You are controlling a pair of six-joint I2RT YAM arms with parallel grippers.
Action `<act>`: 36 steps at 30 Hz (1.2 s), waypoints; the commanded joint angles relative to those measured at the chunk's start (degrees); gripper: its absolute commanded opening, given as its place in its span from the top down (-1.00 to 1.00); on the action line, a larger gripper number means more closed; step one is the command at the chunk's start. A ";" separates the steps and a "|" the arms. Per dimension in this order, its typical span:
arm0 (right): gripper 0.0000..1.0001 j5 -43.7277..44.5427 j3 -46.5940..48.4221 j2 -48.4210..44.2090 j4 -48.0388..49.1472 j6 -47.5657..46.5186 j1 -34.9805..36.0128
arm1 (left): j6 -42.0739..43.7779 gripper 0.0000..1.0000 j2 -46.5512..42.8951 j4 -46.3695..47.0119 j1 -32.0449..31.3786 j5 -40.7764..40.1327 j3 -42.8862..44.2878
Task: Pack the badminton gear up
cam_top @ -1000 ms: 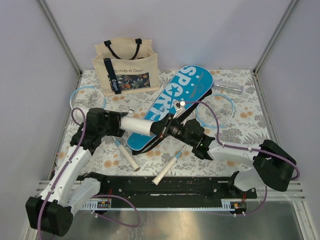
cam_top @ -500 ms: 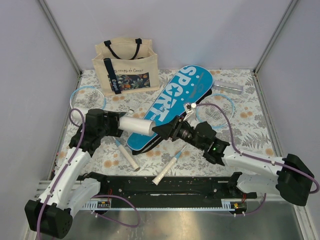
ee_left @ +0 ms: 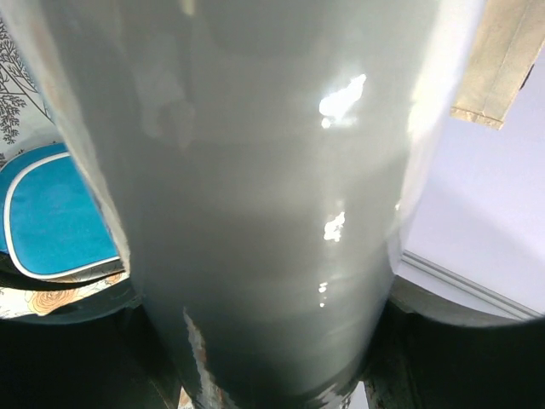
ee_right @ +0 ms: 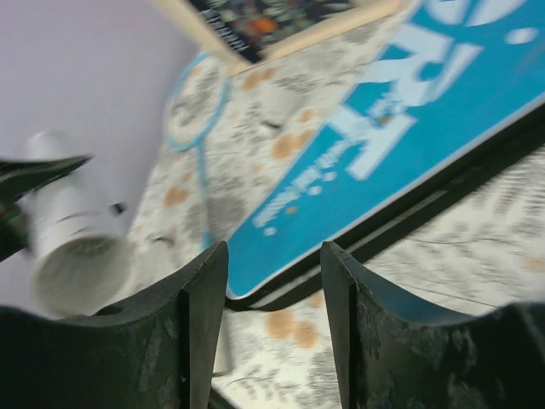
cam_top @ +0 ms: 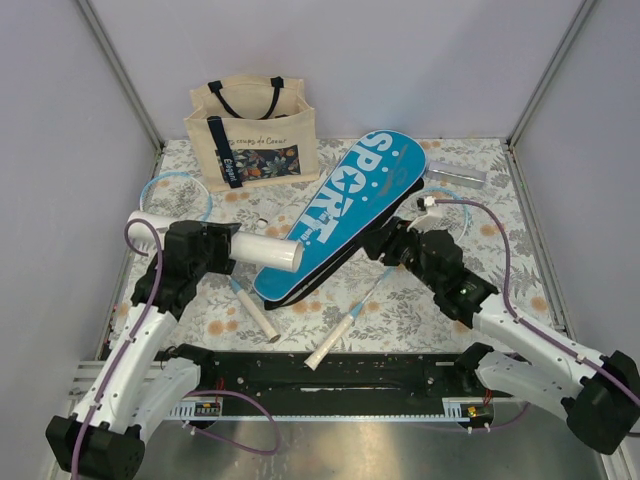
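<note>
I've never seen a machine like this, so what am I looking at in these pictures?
These are two robot arms bolted to a table. One picture looks down from above; the other two come from small cameras on the wrists. The left hand holds a white tube, which fills its wrist camera's picture. The right hand is open and empty. On the table lie a blue case lettered SPORT, a racket on the left and a racket on the right; a beige tote bag stands at the back.

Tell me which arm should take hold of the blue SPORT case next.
Right, probably. The right gripper is open and empty close beside the blue case, while the left gripper is clamped on the white tube.
</note>
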 commanded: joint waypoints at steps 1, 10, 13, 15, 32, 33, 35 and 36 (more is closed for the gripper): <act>-0.13 -0.33 2.67 -0.28 -9.68 -6.60 -9.08 | 2.34 -0.15 -2.41 2.80 0.20 -1.02 -0.72; -0.16 -10.16 12.68 14.64 -8.66 -14.25 -19.21 | 2.34 -0.15 -4.79 0.61 -3.75 -7.33 -1.97; -0.19 -15.61 18.39 23.17 -4.52 -14.17 -19.12 | 3.04 -0.15 -3.91 -1.50 -4.72 -9.53 1.37; -0.21 -19.04 21.91 28.79 -1.18 -13.29 -19.12 | 3.74 -0.15 -3.12 -2.73 -4.89 -10.76 3.83; -0.39 -28.37 58.47 71.69 16.84 -0.29 -11.04 | 5.06 -0.16 -7.24 -6.86 -4.54 -18.94 12.36; -0.39 -28.28 59.97 73.62 17.46 0.50 -10.42 | 5.15 -0.16 -7.16 -7.21 -4.46 -18.85 12.63; -0.40 -27.41 63.75 77.48 16.94 1.65 -9.46 | 5.24 -0.16 -7.15 -7.22 -4.54 -18.33 12.89; -0.41 -26.88 65.50 78.73 16.24 2.00 -9.02 | 5.24 -0.16 -6.81 -7.22 -4.54 -17.89 12.89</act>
